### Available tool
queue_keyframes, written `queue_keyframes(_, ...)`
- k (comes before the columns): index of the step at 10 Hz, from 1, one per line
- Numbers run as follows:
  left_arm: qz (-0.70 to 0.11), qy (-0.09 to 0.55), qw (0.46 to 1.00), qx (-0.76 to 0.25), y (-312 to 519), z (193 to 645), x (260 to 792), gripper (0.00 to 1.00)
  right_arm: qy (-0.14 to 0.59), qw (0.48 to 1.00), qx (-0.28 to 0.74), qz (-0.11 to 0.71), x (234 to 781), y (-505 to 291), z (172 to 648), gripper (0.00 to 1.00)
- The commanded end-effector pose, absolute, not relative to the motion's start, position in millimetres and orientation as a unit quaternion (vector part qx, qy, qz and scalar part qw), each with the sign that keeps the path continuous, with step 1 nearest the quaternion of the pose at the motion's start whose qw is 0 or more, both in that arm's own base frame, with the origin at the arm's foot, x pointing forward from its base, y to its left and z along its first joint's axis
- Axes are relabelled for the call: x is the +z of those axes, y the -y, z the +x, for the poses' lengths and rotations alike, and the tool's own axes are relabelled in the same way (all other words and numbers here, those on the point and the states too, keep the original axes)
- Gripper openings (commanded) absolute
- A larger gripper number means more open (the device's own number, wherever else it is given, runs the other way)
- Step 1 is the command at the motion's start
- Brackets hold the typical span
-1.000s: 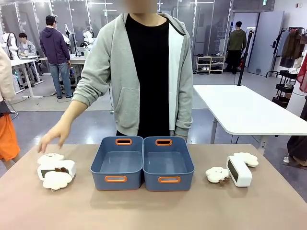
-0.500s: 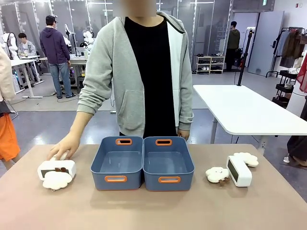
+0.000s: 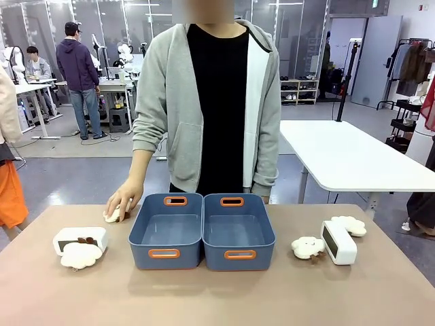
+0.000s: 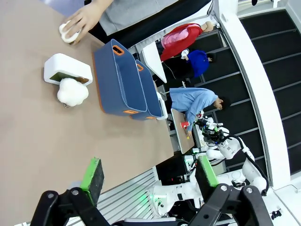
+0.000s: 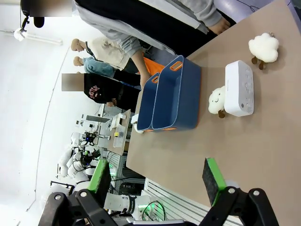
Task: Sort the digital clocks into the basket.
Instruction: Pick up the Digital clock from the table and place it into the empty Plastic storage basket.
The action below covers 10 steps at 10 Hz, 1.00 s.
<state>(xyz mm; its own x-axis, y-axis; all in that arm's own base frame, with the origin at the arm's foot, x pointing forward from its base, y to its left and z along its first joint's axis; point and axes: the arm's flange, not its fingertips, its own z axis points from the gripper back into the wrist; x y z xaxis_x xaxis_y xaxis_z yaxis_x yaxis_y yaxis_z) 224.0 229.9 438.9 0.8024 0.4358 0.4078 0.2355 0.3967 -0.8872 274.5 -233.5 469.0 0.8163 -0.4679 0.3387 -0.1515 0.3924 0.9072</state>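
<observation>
**Inspector:** Classification of premises?

**Assessor:** A research laboratory in an open-plan hall. The grey floor [image 3: 68, 170] is bare and glass partitions [image 3: 292, 34] run along the back.

**Inspector:** Supporting evidence?

**Assessor:** There are plain white tables [image 3: 353, 159] on metal legs, and workbenches [image 3: 30, 88] at the far left carry equipment. One person stands [image 3: 78, 64] there and another sits [image 3: 37, 64]. Cables trail across the floor near them.

**Inspector:** Anything domestic or retail?

**Assessor:** A low shelf [image 3: 298, 90] stands by the rear wall and a garment rail [image 3: 411, 64] at the right. The brown table [image 3: 217, 292] in front is laid out as a test station.
</observation>
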Motion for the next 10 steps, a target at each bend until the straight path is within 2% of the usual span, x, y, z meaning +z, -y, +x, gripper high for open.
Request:
queue_keyframes(1, -0.551, 0.309, 0.772, 0.062, -230.8, 223.0, 440.2, 1.0, 0.287, 0.783, -0.096, 0.543, 469.5, 234.7, 274.6, 1.0)
queue_keyframes(3, -0.551, 0.309, 0.772, 0.062, -230.8, 223.0, 440.2, 1.0, 0.286, 0.784, -0.101, 0.542, 469.0, 233.5, 274.5, 1.0)
queue_keyframes(6, -0.551, 0.309, 0.772, 0.062, -230.8, 223.0, 440.2, 1.0, 0.288, 0.894, -0.083, 0.332, 477.0, 188.8, 305.6, 1.0)
queue_keyframes(9, -0.551, 0.309, 0.772, 0.062, -230.8, 223.0, 440.2, 1.0, 0.267, 0.947, -0.077, 0.159, 470.8, 132.2, 352.4, 1.0)
queue_keyframes(10, -0.551, 0.309, 0.772, 0.062, -230.8, 223.0, 440.2, 1.0, 0.263, 0.953, -0.074, 0.129, 467.5, 116.2, 358.3, 1.0)
